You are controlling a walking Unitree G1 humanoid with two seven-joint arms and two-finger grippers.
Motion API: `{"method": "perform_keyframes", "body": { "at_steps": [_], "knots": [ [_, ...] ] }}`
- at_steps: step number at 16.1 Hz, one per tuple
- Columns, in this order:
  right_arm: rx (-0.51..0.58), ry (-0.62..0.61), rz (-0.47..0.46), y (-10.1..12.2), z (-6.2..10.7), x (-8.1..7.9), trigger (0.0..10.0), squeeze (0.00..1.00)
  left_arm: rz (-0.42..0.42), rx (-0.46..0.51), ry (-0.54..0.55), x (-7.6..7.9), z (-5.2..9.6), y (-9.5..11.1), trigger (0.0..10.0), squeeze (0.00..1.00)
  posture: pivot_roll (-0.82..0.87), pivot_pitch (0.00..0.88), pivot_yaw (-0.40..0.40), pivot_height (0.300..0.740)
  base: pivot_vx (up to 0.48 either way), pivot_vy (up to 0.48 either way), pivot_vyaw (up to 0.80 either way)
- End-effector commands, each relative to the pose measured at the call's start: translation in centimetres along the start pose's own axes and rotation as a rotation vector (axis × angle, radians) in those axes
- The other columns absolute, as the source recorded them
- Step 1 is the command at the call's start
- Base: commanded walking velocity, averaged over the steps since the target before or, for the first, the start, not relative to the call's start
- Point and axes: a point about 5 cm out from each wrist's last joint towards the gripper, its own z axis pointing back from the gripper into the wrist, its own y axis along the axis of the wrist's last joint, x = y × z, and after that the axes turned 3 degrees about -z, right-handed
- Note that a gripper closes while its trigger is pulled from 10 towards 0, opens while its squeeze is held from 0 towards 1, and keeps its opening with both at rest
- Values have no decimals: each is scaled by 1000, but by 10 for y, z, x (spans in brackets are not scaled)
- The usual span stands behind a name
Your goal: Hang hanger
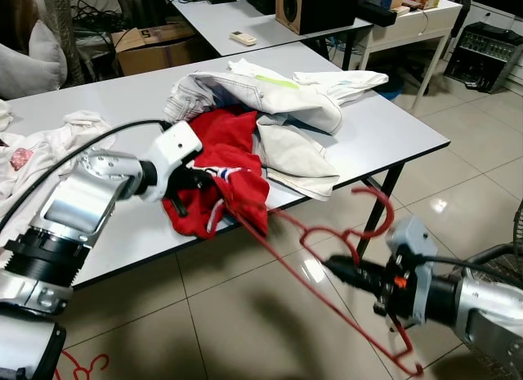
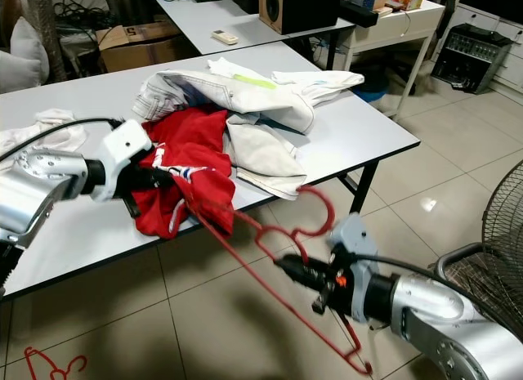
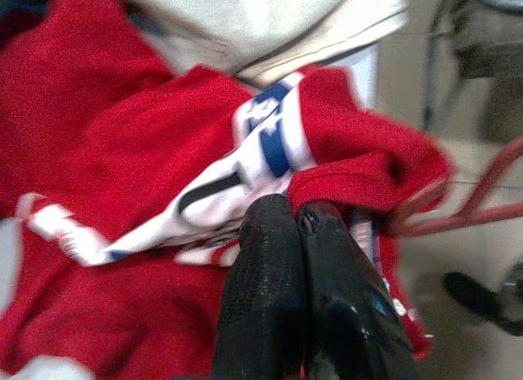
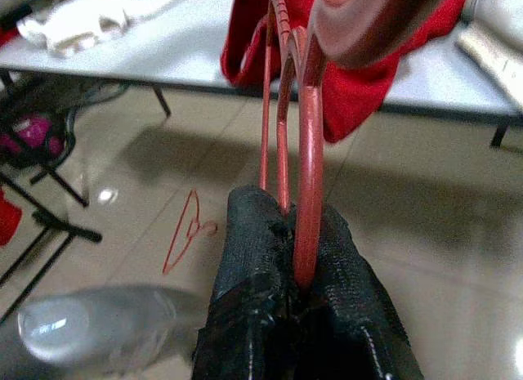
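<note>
You have a white worktop (image 1: 384, 135) in front of you with a heap of white and cream clothes (image 1: 286, 110) on it. More pale cloth (image 1: 49, 147) lies at the worktop's left end. Behind it stands a second table (image 1: 245, 16) carrying a wooden speaker (image 1: 306, 6) and a small remote (image 1: 243, 38). A cardboard box (image 1: 155, 45) sits on the floor beside that table. A spare red hanger (image 2: 49, 365) lies on the tiled floor (image 1: 245, 315).

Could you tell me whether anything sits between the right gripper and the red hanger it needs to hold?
Nothing does. The right gripper is already shut on the red plastic hanger, whose far end runs into the red shirt pinched by the left gripper.
</note>
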Motion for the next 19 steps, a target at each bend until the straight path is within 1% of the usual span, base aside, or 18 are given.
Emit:
{"method": "perform_keyframes", "body": {
  "at_steps": [1,5,6,7,8,10,11,12,13,14,15,16,17,18,19],
  "knots": [
    [-16,-33,-8,-2,0,3,10000,0,-21,17,-31,5,-3,7,0,0,-130,0,63,740,0,0,0],
    [30,-48,-11,4,-12,2,10000,0,13,68,-49,8,-8,13,0,0,-140,0,65,740,0,0,0],
    [52,-55,-15,6,-14,2,10000,0,8,60,-55,9,-9,12,0,0,-138,0,64,740,0,0,0],
    [91,-51,-16,12,-15,0,10000,0,-16,24,-37,8,-8,7,0,0,-137,0,63,740,0,0,0],
    [95,-58,-18,13,-15,0,10000,0,-22,18,-34,8,-8,5,0,0,-137,0,63,740,0,0,0],
    [84,-185,-32,13,-5,17,10000,0,-44,-13,-31,5,-3,1,0,0,-137,0,61,740,0,0,0],
    [78,-232,-24,13,0,25,10000,0,-58,-29,-23,3,0,0,0,0,-136,0,59,740,0,0,0],
    [76,-242,-21,13,2,26,10000,0,-62,-34,-22,2,1,-1,0,0,-136,0,59,740,0,0,0],
    [74,-265,-18,14,8,32,10000,0,-67,-36,-17,-3,8,-1,0,0,-137,0,57,740,0,0,0],
    [36,-269,-5,10,10,34,10000,0,-60,-17,16,-9,12,2,0,0,-137,0,54,740,0,0,0],
    [6,-247,-4,5,9,32,10000,0,-29,33,57,-15,15,8,0,0,-137,0,53,740,0,0,0],
    [-6,-223,-7,3,8,29,10000,0,-1,71,73,-18,16,13,0,0,-136,0,49,740,0,0,0],
    [-16,-179,1,1,4,22,10000,0,24,125,68,-18,15,20,0,0,-134,0,48,740,0,0,0],
    [-9,-149,0,1,1,18,10000,0,41,158,46,-14,13,25,0,0,-135,0,47,740,0,0,0],
    [4,-134,-3,2,0,16,10000,0,43,165,29,-12,11,25,0,0,-138,0,49,740,0,0,0]
  ]
}}
